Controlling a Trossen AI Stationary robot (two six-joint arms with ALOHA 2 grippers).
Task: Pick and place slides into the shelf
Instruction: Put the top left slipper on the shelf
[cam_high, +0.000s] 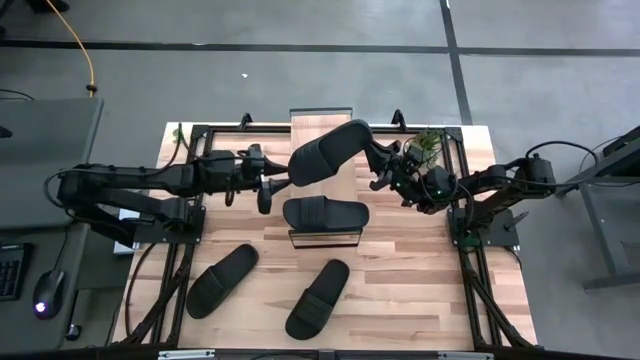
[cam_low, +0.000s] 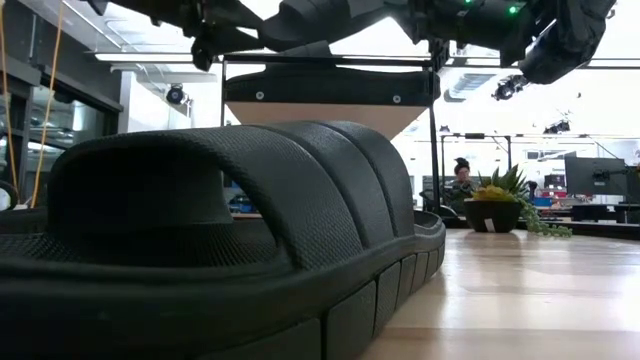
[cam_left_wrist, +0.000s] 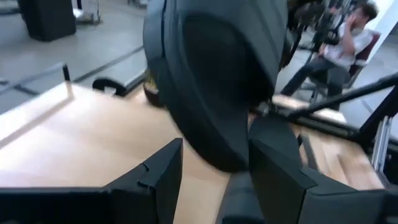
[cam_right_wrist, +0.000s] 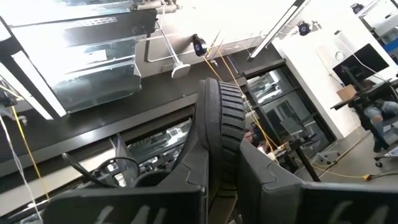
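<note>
Nearest the low camera, one black slide (cam_low: 230, 240) lies on the desk (cam_low: 520, 300) and fills the left and centre of that frame. Seen from above, a raised slide (cam_high: 325, 152) sits at upper centre, held between both arms over the far part of the desk (cam_high: 420, 290). Right gripper (cam_high: 385, 170), reaching in from the right, has its jaws closed on the right end of this slide; its wrist view shows the sole edge (cam_right_wrist: 219, 134) pinched between the fingers. Left gripper (cam_high: 268, 185), reaching in from the left, meets the slide's left end with jaws partly open; its wrist view shows the sole (cam_left_wrist: 217, 81) between them, but a firm grip cannot be confirmed. Just below the raised slide, another slide (cam_high: 325, 212) rests on the shelf (cam_high: 325, 238) at centre. Two more slides (cam_high: 222, 279) (cam_high: 318, 298) lie on the desk at lower centre-left.
</note>
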